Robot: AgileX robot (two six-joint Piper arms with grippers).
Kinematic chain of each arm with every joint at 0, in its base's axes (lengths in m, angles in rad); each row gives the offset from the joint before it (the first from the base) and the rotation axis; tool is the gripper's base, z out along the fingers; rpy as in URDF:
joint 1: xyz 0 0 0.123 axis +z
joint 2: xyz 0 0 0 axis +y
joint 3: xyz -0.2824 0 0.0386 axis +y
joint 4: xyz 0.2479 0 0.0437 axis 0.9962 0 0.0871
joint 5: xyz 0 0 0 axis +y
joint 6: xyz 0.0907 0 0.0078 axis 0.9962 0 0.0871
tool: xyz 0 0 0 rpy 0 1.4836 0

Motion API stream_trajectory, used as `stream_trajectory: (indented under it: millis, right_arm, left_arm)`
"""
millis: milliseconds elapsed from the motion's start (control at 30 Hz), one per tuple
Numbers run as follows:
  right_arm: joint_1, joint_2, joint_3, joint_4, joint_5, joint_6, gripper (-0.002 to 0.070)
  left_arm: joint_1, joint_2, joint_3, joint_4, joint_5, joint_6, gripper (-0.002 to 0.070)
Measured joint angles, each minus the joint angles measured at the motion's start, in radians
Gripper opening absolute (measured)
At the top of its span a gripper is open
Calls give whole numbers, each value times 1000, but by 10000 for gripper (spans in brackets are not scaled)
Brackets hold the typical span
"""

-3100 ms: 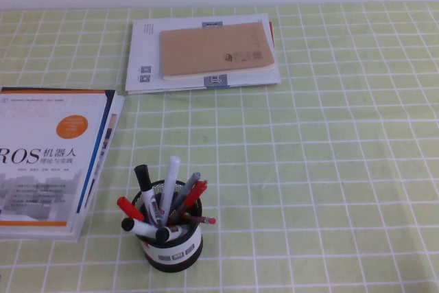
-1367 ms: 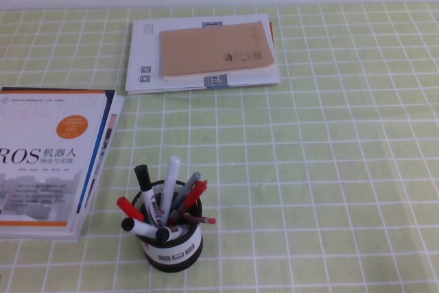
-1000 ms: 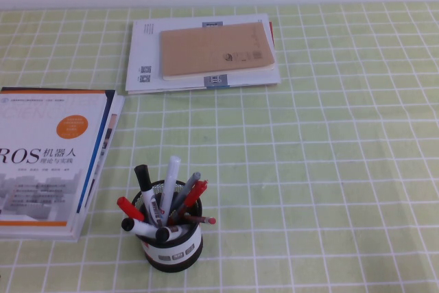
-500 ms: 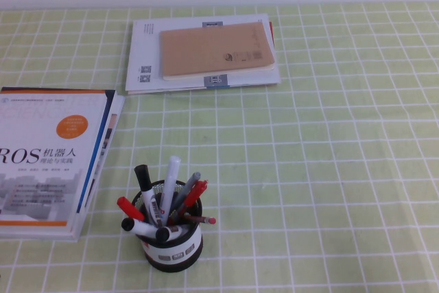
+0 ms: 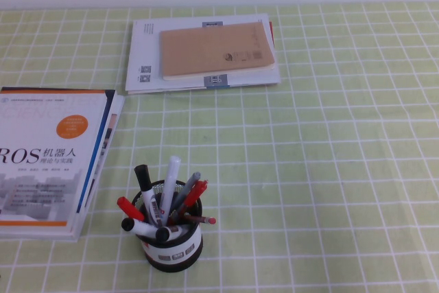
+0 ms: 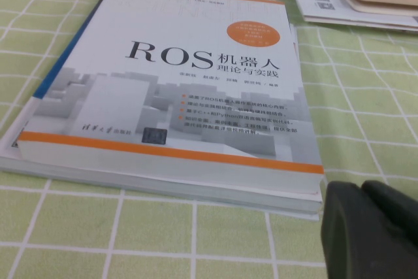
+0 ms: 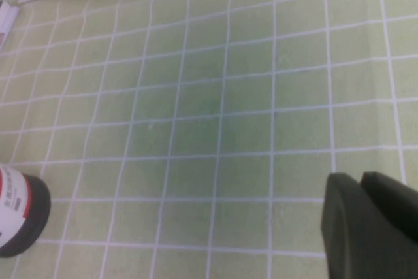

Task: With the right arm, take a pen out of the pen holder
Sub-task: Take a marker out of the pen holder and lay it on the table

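**High view.** Against the earlier frames we see no change – every object sits where it did. The round black mesh pen holder with a white band (image 5: 171,246) stands upright near the table's near edge, left of centre, just beside the near corner of the white ROS textbook (image 5: 48,162) but not touching it. It is crowded with pens. A white marker (image 5: 169,182) stands tallest, with a black-capped marker (image 5: 143,178) beside it. A red pen (image 5: 195,193) leans to the right, and further red and black caps fan out over the rim. The dark label on the band is too small to read. At the far side lies a tan notebook (image 5: 217,49) on a stack of white papers (image 5: 146,66). All of it rests on a green cloth with a white grid (image 5: 329,169).

**Left wrist view.** The left gripper (image 6: 361,191) hovers low off the textbook's corner. Its two black pads meet, with no cloth showing between them. The cover reads "ROS 机器人 理论与实践", with an orange disc and an orange stripe. The finer print we cannot read.

**Right wrist view.** The right gripper (image 7: 359,181) hangs over bare cloth, closed and holding nothing – well apart from the holder, whose base shows at the frame's edge.
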Motion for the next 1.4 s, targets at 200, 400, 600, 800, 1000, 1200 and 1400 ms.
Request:
stream_trajectory:
  millis: [200, 400, 600, 800, 1000, 1200, 1400]
  right_arm:
    - [2, 150, -76, 100, 19, -143, -14]
    - [83, 285, -173, 186, 23, -240, -14]
    - [239, 386, -210, 194, -39, -250, -14]
    - [443, 435, -212, 198, -172, -256, -14]
    - [579, 439, -213, 205, -285, -259, -14]
    - [593, 439, -213, 210, -305, -277, -14]
    - [621, 434, -152, 211, -458, -279, -14]
  left_arm:
    - [0, 0, 0, 0, 0, 0, -8]
    - [0, 0, 0, 0, 0, 0, -8]
    - [0, 0, 0, 0, 0, 0, -8]
    - [0, 0, 0, 0, 0, 0, -8]
    - [0, 0, 0, 0, 0, 0, -8]
    - [0, 0, 0, 0, 0, 0, -8]
    - [0, 0, 0, 0, 0, 0, -8]
